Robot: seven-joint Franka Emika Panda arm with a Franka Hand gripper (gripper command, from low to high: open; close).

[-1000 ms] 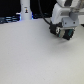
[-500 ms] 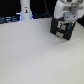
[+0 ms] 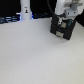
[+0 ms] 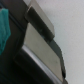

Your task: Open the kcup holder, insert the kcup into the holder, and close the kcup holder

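White table [image 3: 30, 55]; arm lowered over kcup holder [image 3: 61, 27]; hand [image 3: 62, 25] seemingly at its front, grip state unclear.

exterior wide, wrist close on kcup holder [image 4: 42, 50]

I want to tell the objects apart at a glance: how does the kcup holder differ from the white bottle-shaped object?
The kcup holder is black and boxy; the white bottle-shaped object is pale, slim and upright. The holder looks wider, the bottle narrower. The holder sits directly under the robot arm at the exterior view's right; the bottle stands alone at the left. Only the holder rests on the white table; the bottle is behind its far edge.
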